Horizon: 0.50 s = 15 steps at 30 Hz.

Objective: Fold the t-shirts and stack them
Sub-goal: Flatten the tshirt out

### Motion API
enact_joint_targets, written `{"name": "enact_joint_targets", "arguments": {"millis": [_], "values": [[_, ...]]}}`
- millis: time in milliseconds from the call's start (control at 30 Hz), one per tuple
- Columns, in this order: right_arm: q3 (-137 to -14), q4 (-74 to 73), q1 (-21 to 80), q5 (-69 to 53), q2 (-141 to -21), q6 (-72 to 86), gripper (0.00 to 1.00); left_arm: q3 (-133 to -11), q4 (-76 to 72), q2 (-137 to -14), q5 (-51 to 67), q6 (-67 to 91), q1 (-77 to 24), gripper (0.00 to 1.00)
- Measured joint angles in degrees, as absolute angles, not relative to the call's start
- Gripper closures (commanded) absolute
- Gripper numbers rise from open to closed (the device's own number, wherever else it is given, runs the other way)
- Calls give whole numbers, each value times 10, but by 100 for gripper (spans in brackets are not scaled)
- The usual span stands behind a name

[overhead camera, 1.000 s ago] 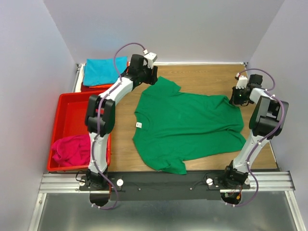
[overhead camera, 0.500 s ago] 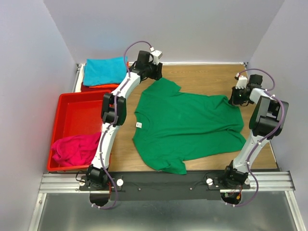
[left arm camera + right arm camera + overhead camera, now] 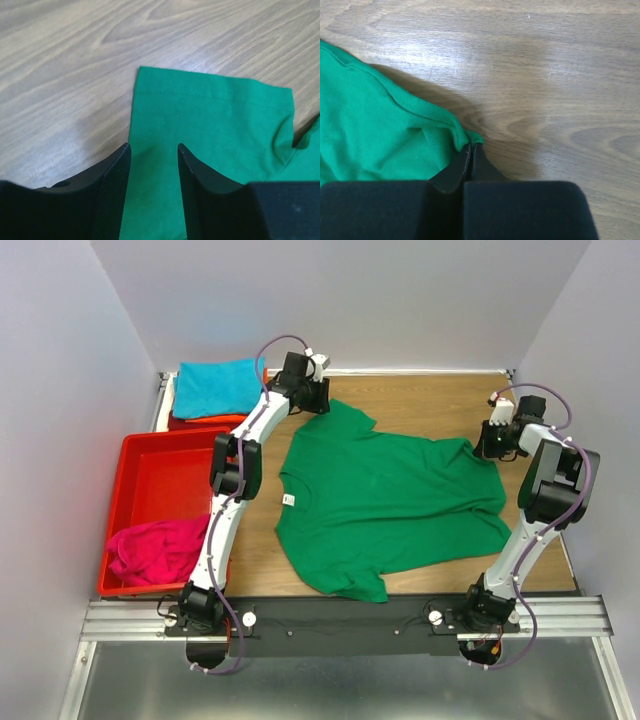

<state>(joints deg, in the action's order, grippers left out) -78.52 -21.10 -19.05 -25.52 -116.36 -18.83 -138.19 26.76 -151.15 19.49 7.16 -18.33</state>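
Note:
The green t-shirt [image 3: 385, 502] lies spread flat on the wooden table, its white neck label [image 3: 288, 500] at the left. My left gripper [image 3: 322, 400] is open over the far sleeve [image 3: 210, 125], its jaws astride the sleeve's left part. My right gripper [image 3: 487, 447] is shut on the shirt's far right hem corner [image 3: 470, 137], which bunches at the fingertips. A folded teal t-shirt [image 3: 215, 386] lies at the back left. A crumpled magenta t-shirt [image 3: 155, 550] lies in the red tray.
The red plastic tray [image 3: 160, 475] stands along the table's left side. Another red edge [image 3: 200, 422] shows under the teal shirt. Bare wood [image 3: 420, 405] lies behind the green shirt. Grey walls close in on three sides.
My left arm was already above the green shirt's far sleeve and came down over it. The right gripper has stayed at the hem corner.

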Motion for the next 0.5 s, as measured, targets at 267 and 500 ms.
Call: {"name": "enact_joint_targets", "arguments": {"millis": [267,500], "values": [[-783,-211,-194,-265,-1164,-184,100,-1359,290,-1510,161,67,-184,58],[-782,-211,-197,-272,-1164,-184,100,-1258,265,-1455,150,52,-184,80]]}}
